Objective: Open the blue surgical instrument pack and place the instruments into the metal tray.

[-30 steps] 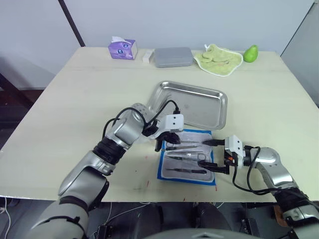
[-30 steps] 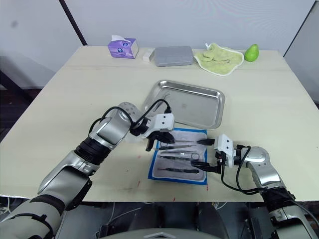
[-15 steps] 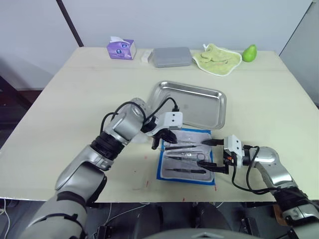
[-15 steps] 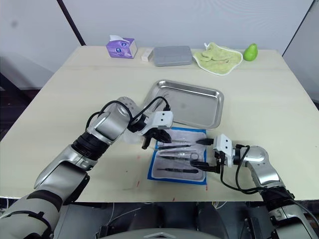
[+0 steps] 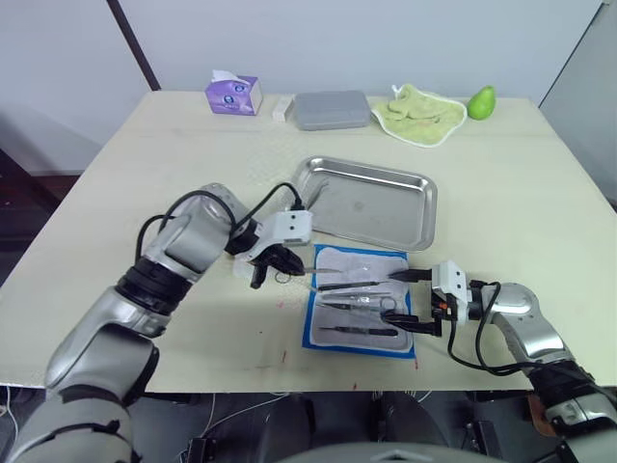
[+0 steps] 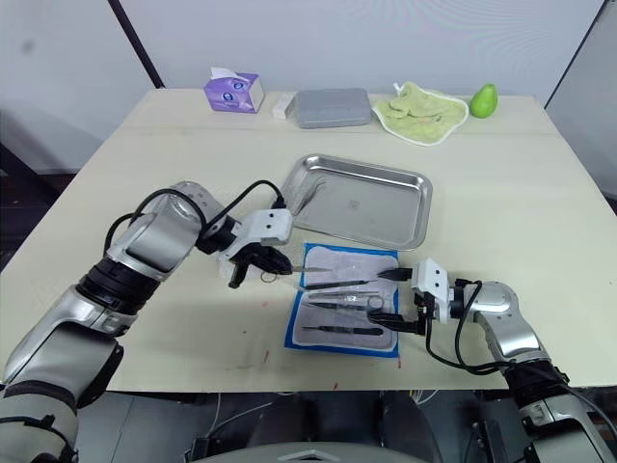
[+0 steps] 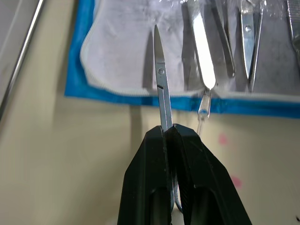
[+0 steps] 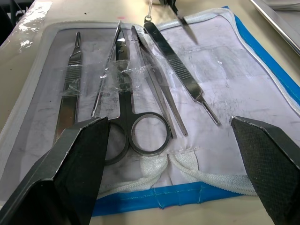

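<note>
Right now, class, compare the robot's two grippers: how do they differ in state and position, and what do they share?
The left gripper is shut on a pair of scissors, while the right gripper is open and holds nothing. The left gripper is beside the pack's left edge over the table; the right gripper is at the right edge of the open blue pack. Both have black fingers and point toward the pack.

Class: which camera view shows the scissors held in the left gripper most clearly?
The left wrist view: the scissors fill the middle, blades shut, clamped between the left gripper's fingers. In the eye views they are a small glint under that gripper. The right wrist view catches only their tip.
</note>
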